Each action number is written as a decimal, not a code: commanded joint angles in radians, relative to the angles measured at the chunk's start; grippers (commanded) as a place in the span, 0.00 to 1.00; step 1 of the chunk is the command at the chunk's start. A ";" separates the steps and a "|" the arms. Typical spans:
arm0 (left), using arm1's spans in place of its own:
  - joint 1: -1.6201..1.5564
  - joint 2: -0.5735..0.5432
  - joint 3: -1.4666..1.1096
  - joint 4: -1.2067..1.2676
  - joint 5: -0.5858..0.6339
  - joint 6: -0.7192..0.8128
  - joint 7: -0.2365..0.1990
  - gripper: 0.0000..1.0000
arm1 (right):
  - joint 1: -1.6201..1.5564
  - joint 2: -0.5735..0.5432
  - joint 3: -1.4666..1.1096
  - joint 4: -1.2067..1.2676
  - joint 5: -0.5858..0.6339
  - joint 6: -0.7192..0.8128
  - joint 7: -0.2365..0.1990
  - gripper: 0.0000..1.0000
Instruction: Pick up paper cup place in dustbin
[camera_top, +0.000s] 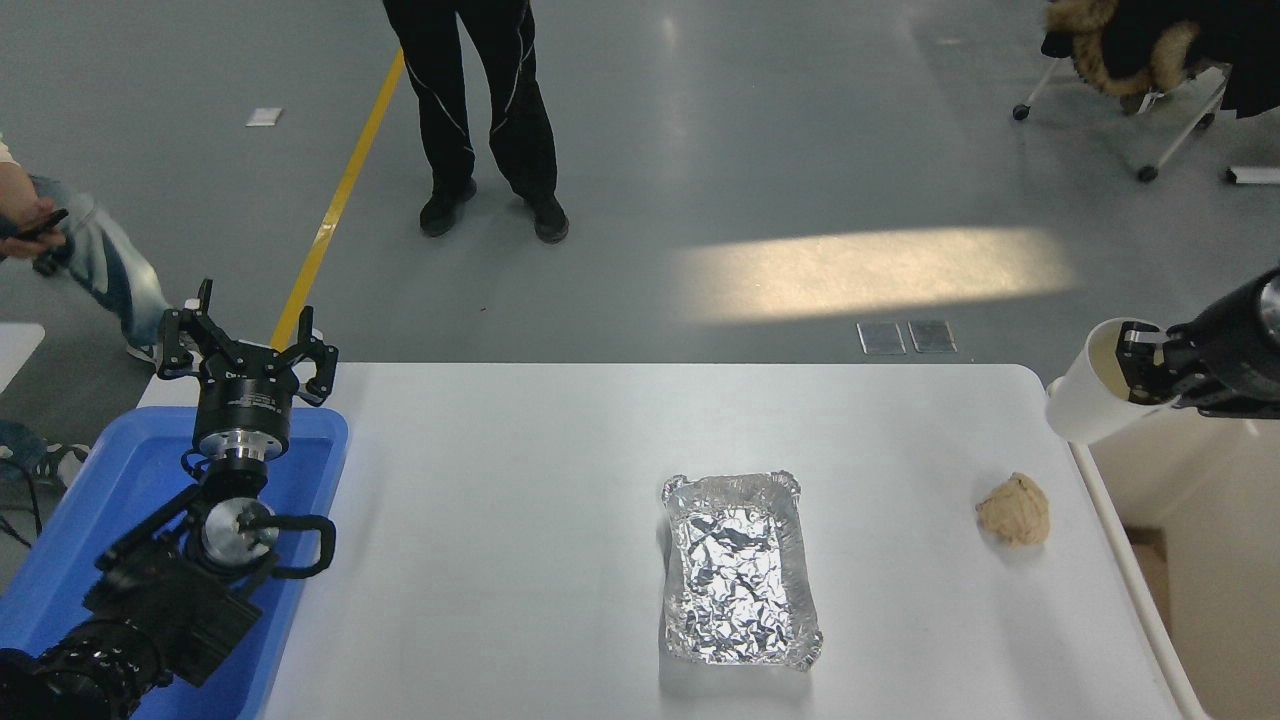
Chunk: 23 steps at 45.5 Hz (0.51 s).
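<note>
Beyond table edge (1040, 375), right pincer (1140, 375) clamps paper cup (1085, 400).

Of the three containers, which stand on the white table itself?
The crinkled foil tray, mid-table, and the blue bin, at the left end. The off-white dustbin is beside the table's right end.

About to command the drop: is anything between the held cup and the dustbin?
Nothing visible. The right gripper holds the paper cup tilted, at the dustbin's far left corner. The paper ball and foil tray lie on the table to its left, off that path.
</note>
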 joint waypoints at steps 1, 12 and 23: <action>-0.001 0.000 0.000 -0.001 0.002 0.000 0.000 0.99 | -0.492 -0.031 0.148 -0.454 0.150 -0.111 -0.001 0.00; -0.001 0.000 0.000 -0.001 0.000 0.000 0.000 0.99 | -0.865 0.009 0.405 -0.799 0.197 -0.112 -0.001 0.00; -0.001 0.000 0.000 -0.001 0.000 0.000 0.000 0.99 | -1.074 0.135 0.513 -1.005 0.195 -0.175 -0.001 0.00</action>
